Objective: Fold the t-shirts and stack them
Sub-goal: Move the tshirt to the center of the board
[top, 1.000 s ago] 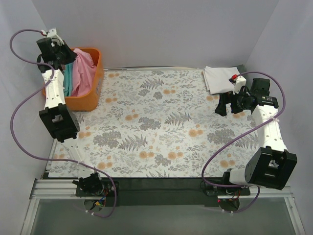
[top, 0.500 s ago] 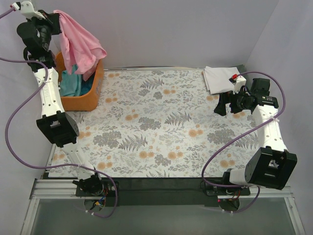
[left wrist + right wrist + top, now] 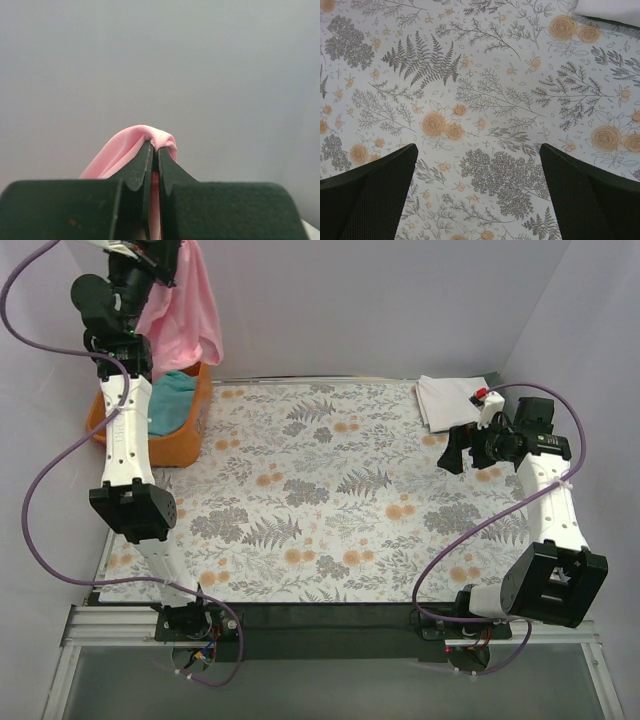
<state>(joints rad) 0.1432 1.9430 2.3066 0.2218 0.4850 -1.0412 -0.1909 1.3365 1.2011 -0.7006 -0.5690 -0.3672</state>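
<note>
holding the pink t-shirt (image 3: pixel 190 300) high in my clamped left fingers (image 3: pixel 155 151), right fingers (image 3: pixel 478 146) wide, empty; next i'd spread it flat.

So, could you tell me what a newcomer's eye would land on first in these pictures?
The pink t-shirt, dangling high over the orange basket at the far left, pinched in the shut left claw. Next, the folded white t-shirt at the far right corner of the floral cloth, with the right claw open near it.

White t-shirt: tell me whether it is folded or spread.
Folded: the white t-shirt lies as a compact rectangle at the far right corner.
</note>
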